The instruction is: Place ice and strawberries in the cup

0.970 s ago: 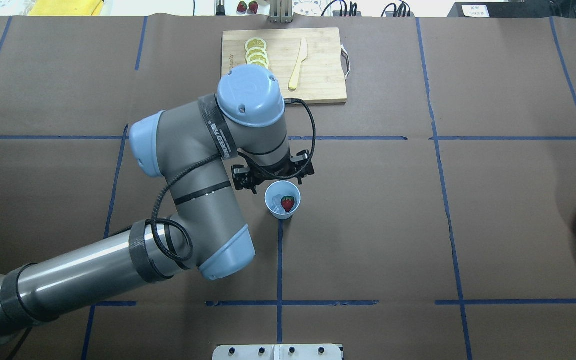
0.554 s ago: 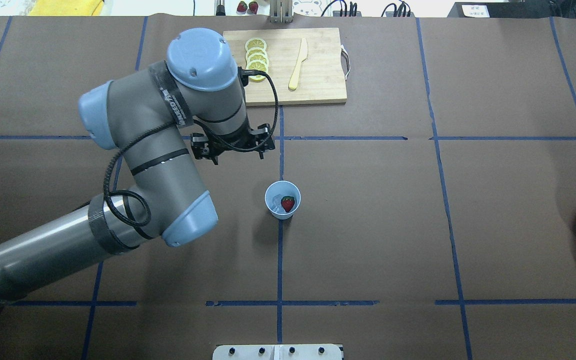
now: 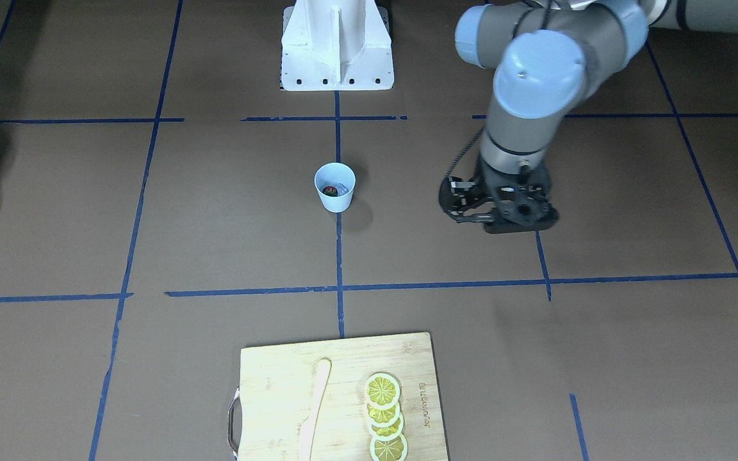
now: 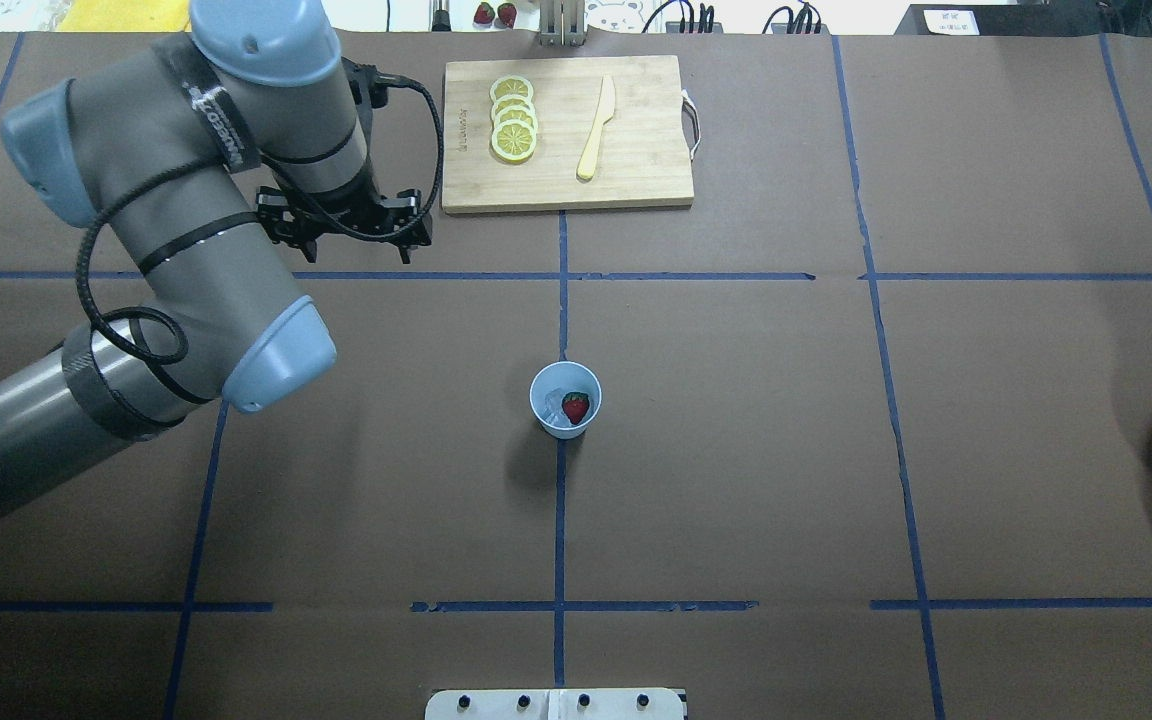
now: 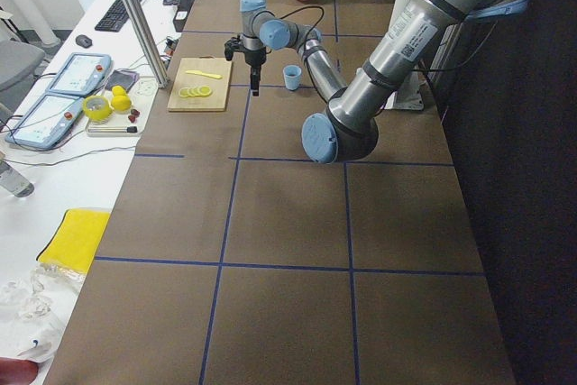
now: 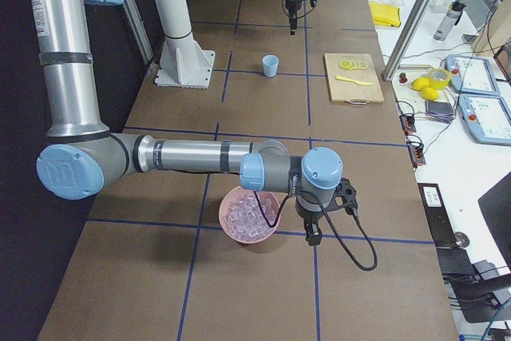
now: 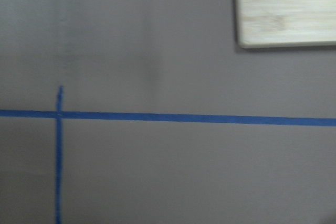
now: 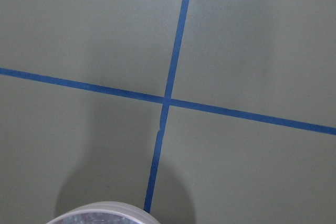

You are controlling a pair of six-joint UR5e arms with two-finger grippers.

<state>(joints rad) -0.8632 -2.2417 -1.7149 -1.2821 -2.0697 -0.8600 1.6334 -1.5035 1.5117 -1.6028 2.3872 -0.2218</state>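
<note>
The pale blue cup [image 4: 565, 418] stands upright near the table's middle, on a blue tape line. Inside it lie a red strawberry [image 4: 576, 407] and clear ice [image 4: 553, 393]. From the front, the cup [image 3: 334, 198] shows the strawberry [image 3: 329, 190] just below its rim. My left gripper [image 4: 354, 245] hangs open and holds nothing. It is far from the cup, beside the cutting board's left end; the front view also shows this gripper [image 3: 500, 218]. My right gripper [image 6: 311, 233] appears only in the exterior right view, beside the pink bowl, and I cannot tell its state.
A wooden cutting board [image 4: 636, 170] at the far side carries lemon slices [image 4: 513, 118] and a pale knife [image 4: 596, 130]. A pink bowl [image 6: 231, 225] of ice cubes [image 6: 249, 215] sits at the table's right end. Two more red berries [image 4: 495, 14] lie beyond the far edge.
My left arm has drawn back from the cup, moving left and toward the far side to beside the cutting board. The cup, strawberry and ice have not moved.
</note>
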